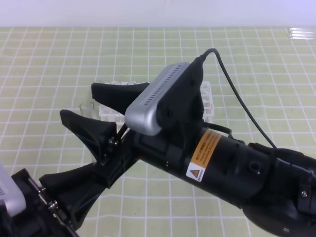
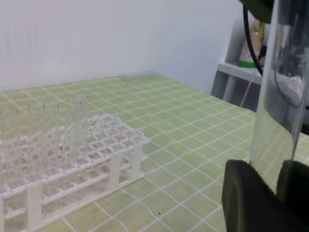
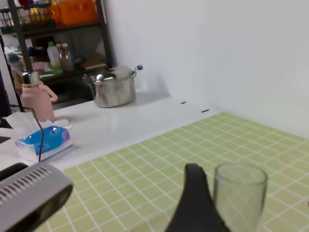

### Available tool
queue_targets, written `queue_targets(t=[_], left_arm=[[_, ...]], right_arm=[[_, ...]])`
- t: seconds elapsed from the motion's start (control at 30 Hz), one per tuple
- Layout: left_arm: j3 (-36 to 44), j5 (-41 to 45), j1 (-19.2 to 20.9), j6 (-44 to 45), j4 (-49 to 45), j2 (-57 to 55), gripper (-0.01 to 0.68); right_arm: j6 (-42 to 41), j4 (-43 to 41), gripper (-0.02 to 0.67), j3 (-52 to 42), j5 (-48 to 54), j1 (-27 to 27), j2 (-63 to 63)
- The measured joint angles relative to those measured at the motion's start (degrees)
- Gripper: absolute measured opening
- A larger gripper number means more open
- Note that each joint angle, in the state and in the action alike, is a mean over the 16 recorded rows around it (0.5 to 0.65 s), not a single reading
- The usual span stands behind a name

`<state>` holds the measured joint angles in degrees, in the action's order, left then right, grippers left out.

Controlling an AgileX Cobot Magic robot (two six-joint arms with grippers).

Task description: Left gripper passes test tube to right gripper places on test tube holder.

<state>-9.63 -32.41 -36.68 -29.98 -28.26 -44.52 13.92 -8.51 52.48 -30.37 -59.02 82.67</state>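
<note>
My left gripper (image 2: 273, 198) has its jaws clenched on the test tube (image 2: 282, 96). The tube stands nearly upright btwn the two black fingers (image 2: 248, 195), w/ its lower part in the grip and the rest rising out the top of the left wrist view.

My right gripper (image 1: 79, 102) has its jaws spread wide. The tube's open mouth (image 1: 88, 106) sits in the gap btwn them, and I can't tell whether either finger touches the glass. In the right wrist view that mouth is just beside one black finger (image 3: 198, 203).

The test tube holder (image 2: 111, 145) stands on the green checked table (image 1: 49, 59), mostly hidden behind my right arm in the high view. A few clear tubes (image 2: 77, 121) stand in it already.
</note>
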Motion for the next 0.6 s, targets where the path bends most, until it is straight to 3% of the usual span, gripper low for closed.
queue_targets(t=[0.6], left_arm=[[0.0, -0.5, 0.0, -0.3, 1.2, 0.0, 0.060]], right_arm=[[0.5, -0.9, 0.405, 0.0, -0.7, 0.0, 0.4]])
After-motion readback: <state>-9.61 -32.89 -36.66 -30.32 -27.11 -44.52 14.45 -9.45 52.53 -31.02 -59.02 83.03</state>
